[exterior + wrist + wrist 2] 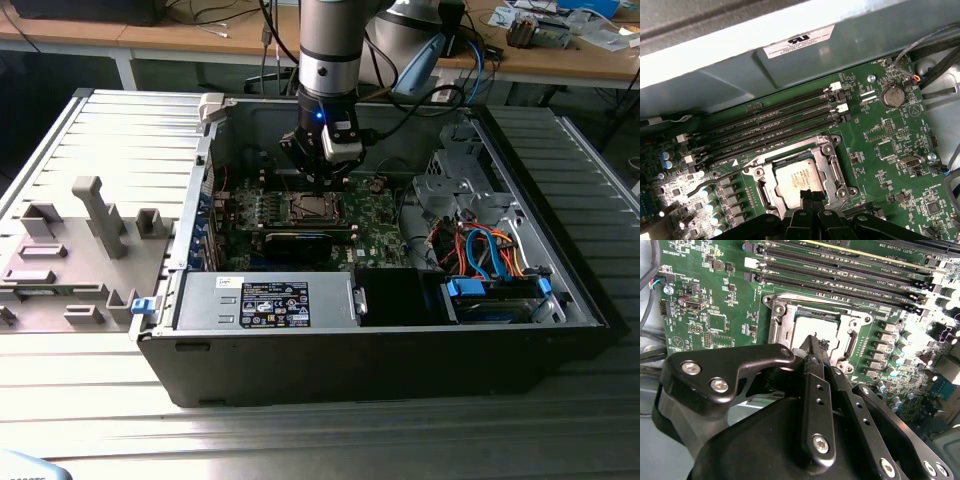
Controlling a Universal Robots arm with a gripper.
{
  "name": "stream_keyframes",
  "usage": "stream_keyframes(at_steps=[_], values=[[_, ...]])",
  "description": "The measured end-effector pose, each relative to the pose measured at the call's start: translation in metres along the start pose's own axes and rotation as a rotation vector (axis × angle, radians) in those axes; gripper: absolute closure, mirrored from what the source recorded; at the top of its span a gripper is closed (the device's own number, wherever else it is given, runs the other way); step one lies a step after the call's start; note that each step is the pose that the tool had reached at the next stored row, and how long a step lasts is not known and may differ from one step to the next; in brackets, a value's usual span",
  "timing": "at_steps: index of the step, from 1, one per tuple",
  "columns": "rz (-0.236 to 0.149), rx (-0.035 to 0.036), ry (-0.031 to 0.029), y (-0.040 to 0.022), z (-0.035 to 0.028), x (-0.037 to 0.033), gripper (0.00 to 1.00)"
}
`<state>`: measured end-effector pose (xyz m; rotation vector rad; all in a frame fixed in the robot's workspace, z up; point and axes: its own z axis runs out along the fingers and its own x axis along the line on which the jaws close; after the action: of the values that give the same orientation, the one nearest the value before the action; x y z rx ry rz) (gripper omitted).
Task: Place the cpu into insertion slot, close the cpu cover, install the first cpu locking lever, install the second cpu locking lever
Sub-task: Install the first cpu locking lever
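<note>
The cpu (799, 176), a small silvery square, sits in the insertion slot (758, 172) on the green motherboard (890, 150). The cpu cover (827, 165), a silvery frame, lies down around it, and the chip shows through its window. In the second wrist view the cpu (812, 326) and cover (781, 329) sit just past my black fingers. My gripper (810, 195) is shut with nothing held, its tips right over the near edge of the chip. A thin wire lever (720, 179) angles out beside the socket. In the exterior view the gripper (326, 182) hangs just above the socket (312, 208).
Long black memory slots (775, 127) run beside the socket. The open computer case (380, 340) has a grey wall (790, 75) close behind the board, a power supply (270, 300) in front, and cables and drive bays (490, 260) at the exterior view's right. A grey fixture (80, 240) lies outside, left.
</note>
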<state>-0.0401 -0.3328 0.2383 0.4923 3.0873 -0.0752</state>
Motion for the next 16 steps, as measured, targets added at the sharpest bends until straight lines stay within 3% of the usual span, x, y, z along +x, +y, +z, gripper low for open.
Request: stream_keyframes(at_steps=[16], values=[[-0.022,-0.0004,-0.0009,0.0000,0.0000,0.0000,0.89]])
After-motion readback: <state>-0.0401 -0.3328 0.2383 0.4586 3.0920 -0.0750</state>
